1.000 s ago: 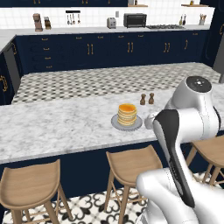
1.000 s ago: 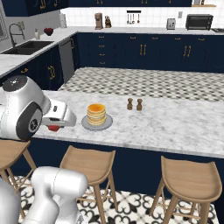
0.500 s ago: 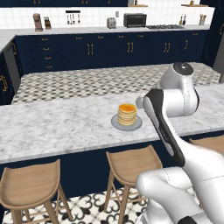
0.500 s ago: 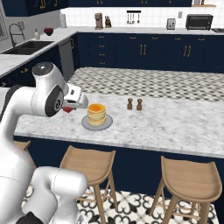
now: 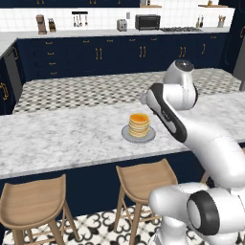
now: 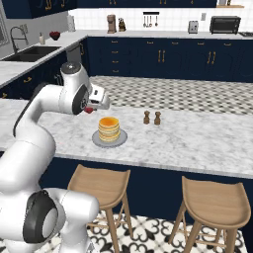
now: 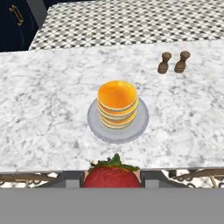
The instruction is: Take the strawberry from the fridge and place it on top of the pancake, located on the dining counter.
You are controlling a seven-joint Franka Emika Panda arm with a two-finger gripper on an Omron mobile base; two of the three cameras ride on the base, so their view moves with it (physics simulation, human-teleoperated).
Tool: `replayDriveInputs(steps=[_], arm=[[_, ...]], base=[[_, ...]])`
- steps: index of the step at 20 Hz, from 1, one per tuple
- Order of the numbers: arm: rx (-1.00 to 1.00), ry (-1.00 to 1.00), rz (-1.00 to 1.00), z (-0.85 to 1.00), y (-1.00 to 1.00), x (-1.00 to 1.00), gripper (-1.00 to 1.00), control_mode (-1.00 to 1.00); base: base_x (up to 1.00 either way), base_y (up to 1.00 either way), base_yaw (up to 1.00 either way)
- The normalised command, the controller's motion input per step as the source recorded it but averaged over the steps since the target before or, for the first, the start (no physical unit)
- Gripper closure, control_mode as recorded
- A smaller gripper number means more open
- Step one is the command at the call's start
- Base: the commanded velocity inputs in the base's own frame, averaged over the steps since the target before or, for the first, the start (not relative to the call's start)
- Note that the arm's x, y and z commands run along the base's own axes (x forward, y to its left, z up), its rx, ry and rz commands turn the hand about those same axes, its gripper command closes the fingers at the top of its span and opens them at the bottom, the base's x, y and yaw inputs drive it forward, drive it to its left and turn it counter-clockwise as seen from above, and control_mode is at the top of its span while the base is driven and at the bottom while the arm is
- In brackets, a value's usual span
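My gripper [image 6: 91,107] is shut on the strawberry [image 6: 89,110], a small red fruit with a green top that fills the gap between the finger tips in the hand view [image 7: 112,176]. It hangs above the dining counter [image 6: 197,141], a little left of the pancake [image 6: 108,128] and higher than it. The golden pancake [image 7: 117,101] stack sits on a round grey plate [image 7: 101,131] in the middle of the marble slab [image 7: 39,109]. From the left base view the pancake [image 5: 139,124] lies just left of my forearm. A grey panel [image 5: 239,60] at the far right edge looks like the fridge's side.
Two small brown shakers [image 7: 174,62] stand on the counter beyond the plate to its right [image 6: 152,117]. Wooden stools [image 6: 101,182] [image 6: 215,200] line the near side of the counter. Navy cabinets with a toaster oven [image 5: 147,21] run along the back wall.
My arm has swung out over the counter, carrying the strawberry from near the counter's front edge to a spot just beside and above the pancake stack. The grip has stayed shut.
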Motion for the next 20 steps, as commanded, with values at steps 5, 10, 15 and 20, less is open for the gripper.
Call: replayDriveInputs(steps=[5, 10, 15, 20], arm=[[-0.01, 0.04, 0.0, -0.42, -0.11, 1.0, 1.0, -1.0], [0.0, 0.02, 0.0, -0.75, -0.02, 0.89, 1.0, -1.0], [-0.01, 0.1, 0.01, -0.37, 0.01, 0.57, 1.0, -1.0], [-0.04, 0.1, 0.02, -0.23, 0.0, 0.4, 1.0, -1.0]], base=[[0.0, 0.0, 0.0], [0.0, 0.0, 0.0], [0.0, 0.0, 0.0], [0.0, 0.0, 0.0]])
